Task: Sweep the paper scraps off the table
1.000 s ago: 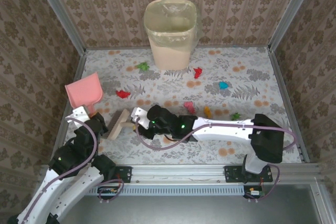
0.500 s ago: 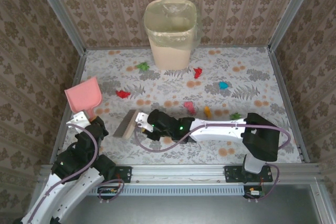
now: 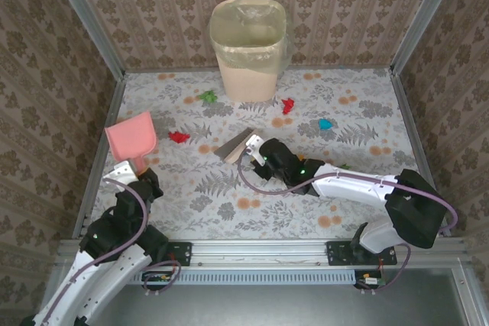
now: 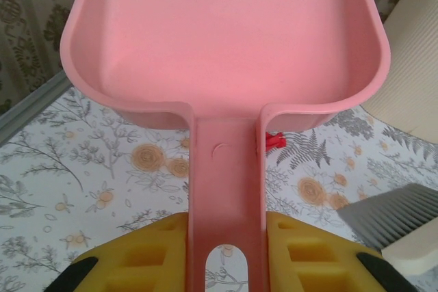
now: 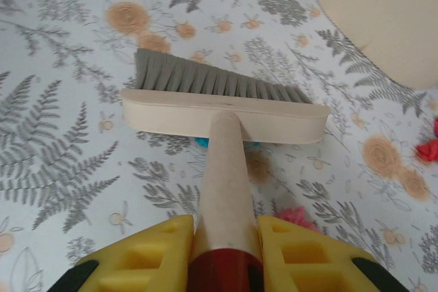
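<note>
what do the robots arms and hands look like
The left arm and right arm have white links with chunky black joints, and a purple cable loops along each. A small green light glows on the right arm. The left hand and right hand each have two blocky yellow fingers with square recesses and black bases.

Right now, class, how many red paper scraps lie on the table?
2. One red scrap lies just right of the bin's base; the second red scrap lies right of the pink dustpan. The right arm may hide more.
</note>
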You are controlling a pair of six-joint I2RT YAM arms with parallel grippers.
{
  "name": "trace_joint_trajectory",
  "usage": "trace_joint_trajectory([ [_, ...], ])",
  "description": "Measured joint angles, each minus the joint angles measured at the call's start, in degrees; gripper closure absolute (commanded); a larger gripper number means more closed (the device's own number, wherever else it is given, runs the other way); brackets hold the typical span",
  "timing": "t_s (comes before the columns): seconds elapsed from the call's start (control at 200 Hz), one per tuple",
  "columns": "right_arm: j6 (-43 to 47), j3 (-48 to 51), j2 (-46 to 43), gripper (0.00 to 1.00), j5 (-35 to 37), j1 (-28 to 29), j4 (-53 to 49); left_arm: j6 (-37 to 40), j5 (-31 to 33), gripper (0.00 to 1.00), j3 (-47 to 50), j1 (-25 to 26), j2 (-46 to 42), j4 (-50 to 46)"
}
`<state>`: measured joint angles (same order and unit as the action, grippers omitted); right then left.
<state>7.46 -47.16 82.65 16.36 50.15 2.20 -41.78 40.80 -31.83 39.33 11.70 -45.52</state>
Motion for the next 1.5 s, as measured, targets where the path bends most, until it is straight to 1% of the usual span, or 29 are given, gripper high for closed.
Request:
trace_joint_trajectory([
  [0.19, -2.49, 0.04, -0.68, 1.00, -0.04, -1.20, 0.59, 2.21, -3.45, 1.00, 0.13, 0.00, 3.10, 3.63],
  [0.36, -6.58, 0.00, -1.40, 1.00, -0.48, -2.40, 0.15, 4.37, -7.54, 1.00, 0.33, 0.00, 6.58, 6.88],
  [0.5, -12.59, -1.95, -3.82, 1.00, -0.48, -3.69, -3.50, 6.43, -12.04, 1.00, 0.46, 0.00, 6.80, 9.77],
  [0.66, -21.79, -7.61, -6.67, 1.00, -0.11, -5.53, -9.44, 9.14, -19.19, 1.00, 1.90, 0.00, 6.34, 14.64],
  [0.765, -28.96, -12.00, -7.72, 1.00, 1.20, -7.63, -14.60, 10.58, -23.76, 1.00, 2.08, 0.00, 7.02, 17.25],
  [0.835, -34.60, -13.84, -8.63, 1.00, 1.81, -10.05, -18.56, 11.17, -26.40, 1.00, 2.10, 0.00, 8.15, 18.91],
  [0.93, -40.54, -14.01, -10.86, 1.00, 1.60, -14.40, -22.64, 11.47, -29.44, 1.00, 2.08, 0.57, 11.04, 20.28],
  [1.04, -45.29, -13.22, -14.45, 1.00, 1.18, -18.73, -25.38, 11.45, -32.20, 1.00, 2.08, 2.58, 16.50, 20.68],
  [1.115, -46.97, -13.11, -16.85, 1.00, 0.85, -20.28, -26.84, 11.47, -33.33, 1.00, 2.05, 4.50, 20.41, 20.52],
  [1.235, -47.12, -13.49, -18.78, 1.00, -0.50, -20.65, -27.87, 11.63, -34.21, 1.00, 1.42, 7.52, 26.71, 19.47],
  [1.38, -45.24, -16.94, -17.42, 1.00, -2.91, -20.65, -31.01, 11.87, -35.43, 1.00, 0.81, 10.21, 34.40, 18.91],
  [1.5, -42.93, -21.38, -14.49, 1.00, -3.91, -20.24, -34.27, 12.09, -36.20, 1.00, 0.35, 11.28, 40.35, 19.15],
])
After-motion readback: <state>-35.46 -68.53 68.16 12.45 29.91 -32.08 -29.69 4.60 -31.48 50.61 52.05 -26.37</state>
